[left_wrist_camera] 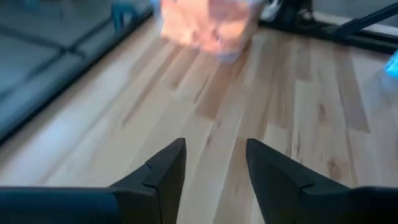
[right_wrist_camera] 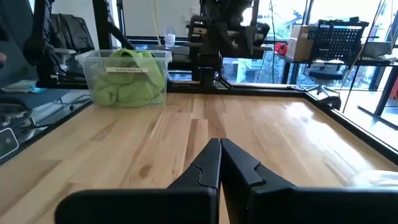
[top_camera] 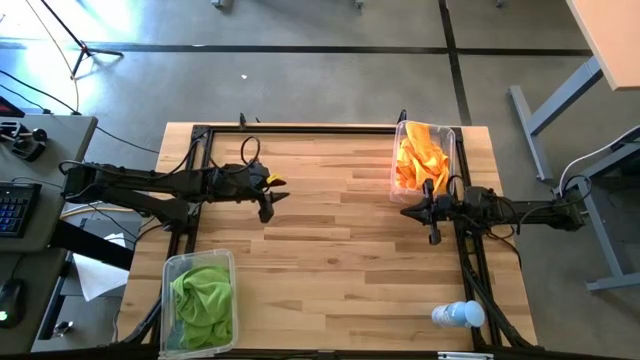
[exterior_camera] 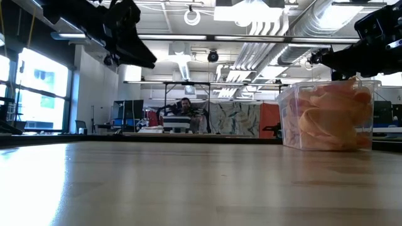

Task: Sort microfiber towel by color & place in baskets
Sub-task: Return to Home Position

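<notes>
Orange towels (top_camera: 421, 158) fill the clear basket (top_camera: 455, 140) at the table's far right; in the low view this basket (exterior_camera: 328, 115) stands at the right, and it shows in the left wrist view as a blurred basket (left_wrist_camera: 208, 25). Lime green towels (top_camera: 204, 295) lie in the second basket (top_camera: 168, 270) at the near left, seen also in the right wrist view (right_wrist_camera: 129, 76). My left gripper (top_camera: 269, 203) hangs open above the bare table left of centre (left_wrist_camera: 214, 165). My right gripper (top_camera: 426, 221) hovers shut beside the orange basket's near end (right_wrist_camera: 221, 152).
A small clear bottle with a blue cap (top_camera: 457, 315) lies near the table's near right corner. Black frame rails (top_camera: 300, 128) run along the far edge and both sides. Bare wood (top_camera: 340, 250) spans the middle of the table. A person sits far off in the room (exterior_camera: 184, 107).
</notes>
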